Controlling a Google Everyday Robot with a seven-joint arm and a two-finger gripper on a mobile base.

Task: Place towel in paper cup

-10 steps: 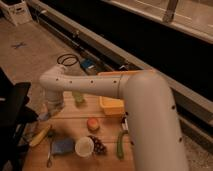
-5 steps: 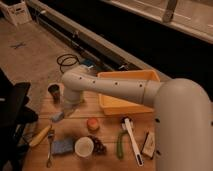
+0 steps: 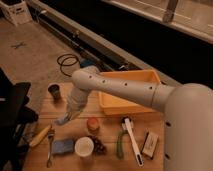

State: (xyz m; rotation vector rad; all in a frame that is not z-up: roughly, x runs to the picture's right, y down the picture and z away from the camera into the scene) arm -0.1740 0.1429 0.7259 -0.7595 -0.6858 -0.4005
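Two cups stand on the worktop [image 3: 107,162]: one white paper cup [image 3: 84,147] near its front edge and one dark cup [image 3: 54,91] toward the back left corner. There is one blue-grey towel [image 3: 63,146], lying flat just left of the paper cup and close against it, not inside it. One yellow bin [image 3: 131,92] sits along the back edge. Also single: a banana [image 3: 40,135] by the left edge, a metal fork [image 3: 50,149] beside it, a small red-orange fruit [image 3: 93,124] near the middle, a green pepper [image 3: 120,143], a white brush [image 3: 132,139] and a pale packet [image 3: 149,144] toward the right.

One arm reaches across from the right, bending down over the left half of the worktop. Its claw [image 3: 63,119] hangs low over the wood behind the towel, clenched, with something thin and grey-blue hanging from it.

Compared with half a second ago, the arm has swung further right and forward, so the claw is now closer to the towel, and the dark cup stands fully uncovered.
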